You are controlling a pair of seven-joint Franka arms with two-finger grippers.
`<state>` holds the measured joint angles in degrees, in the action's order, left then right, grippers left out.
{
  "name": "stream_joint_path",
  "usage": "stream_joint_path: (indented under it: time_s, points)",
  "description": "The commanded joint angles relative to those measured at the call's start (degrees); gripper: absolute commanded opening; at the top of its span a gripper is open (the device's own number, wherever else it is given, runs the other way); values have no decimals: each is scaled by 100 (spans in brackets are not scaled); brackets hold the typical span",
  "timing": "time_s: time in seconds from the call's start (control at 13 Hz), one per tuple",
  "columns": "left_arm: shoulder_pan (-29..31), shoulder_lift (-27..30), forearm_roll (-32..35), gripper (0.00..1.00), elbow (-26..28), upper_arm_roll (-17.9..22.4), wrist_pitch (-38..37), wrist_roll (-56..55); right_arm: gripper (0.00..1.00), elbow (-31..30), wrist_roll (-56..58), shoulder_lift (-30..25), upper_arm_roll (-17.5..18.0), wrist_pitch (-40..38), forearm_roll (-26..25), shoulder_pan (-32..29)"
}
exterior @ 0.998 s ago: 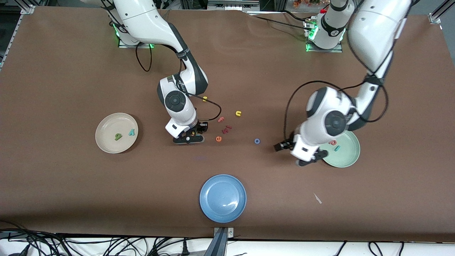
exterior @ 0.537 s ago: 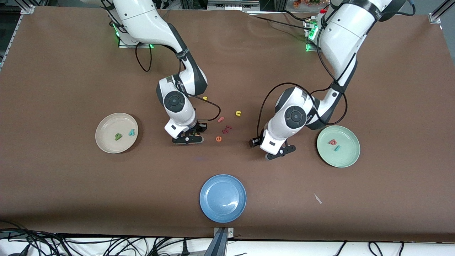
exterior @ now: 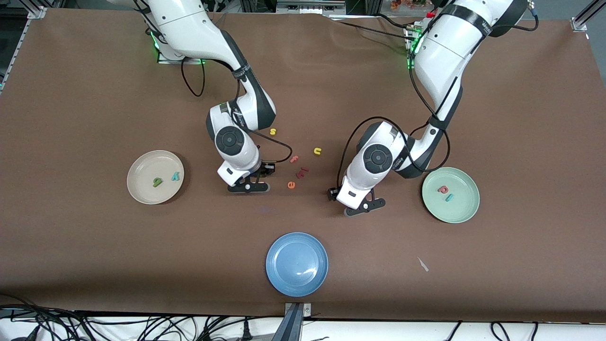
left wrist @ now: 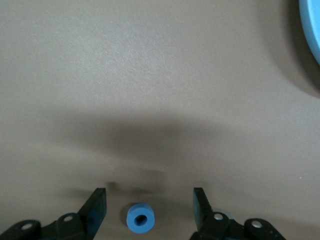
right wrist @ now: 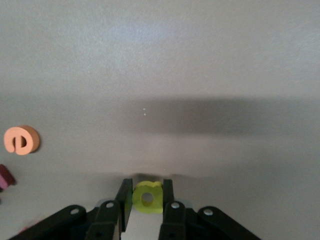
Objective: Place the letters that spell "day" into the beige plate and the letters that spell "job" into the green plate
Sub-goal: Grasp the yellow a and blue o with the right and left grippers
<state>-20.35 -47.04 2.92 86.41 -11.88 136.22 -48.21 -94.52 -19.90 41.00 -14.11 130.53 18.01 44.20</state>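
My right gripper (exterior: pixel 248 187) (right wrist: pixel 147 187) is shut on the yellow "a" (right wrist: pixel 147 198), low over the table between the beige plate (exterior: pixel 144 166) and the loose letters. That plate holds the olive "d" (exterior: pixel 157 182) and the teal "y" (exterior: pixel 175 176). My left gripper (exterior: pixel 362 208) (left wrist: pixel 148 200) stands open low over the table, its fingers on either side of the blue "o" (left wrist: pixel 140 218) without touching it. The front view hides both the "a" and the "o" under the hands. In the green plate (exterior: pixel 457 212) lie the pink "b" (exterior: pixel 443 189) and the teal "j" (exterior: pixel 449 197).
A blue plate (exterior: pixel 297 264) sits near the front edge. Loose letters lie between the arms: yellow "s" (exterior: pixel 272 131), yellow "u" (exterior: pixel 317 151), salmon "f" (exterior: pixel 294 159), orange "e" (exterior: pixel 291 185) and dark red pieces (exterior: pixel 301 172). A small white scrap (exterior: pixel 423 264) lies near the front.
The left arm swung from the green plate toward the middle and came down around the blue "o". The right gripper closed on the yellow "a" and shifted slightly.
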Motion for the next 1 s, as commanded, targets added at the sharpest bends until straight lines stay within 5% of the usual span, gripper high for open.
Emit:
stream_joint_path:
  time_s: [0.0, 0.46, 0.77, 0.92]
  points:
    - [-179, -68, 200, 77, -160, 72, -174, -83, 11, 250, 309, -100, -91, -563, 62, -192]
    - [-171, -86, 384, 67, -124, 81, -386, -48, 11, -530, 1961, -820, -1013, -1206, -139, -174]
    - [-179, -138, 402, 67, -142, 81, -386, -57, 11, -1751, 2445, -1558, -1207, -329, -553, -174]
    - [-188, -174, 393, 59, -168, 81, -386, -74, 11, -2252, 3085, -1726, -1461, 154, -553, -174]
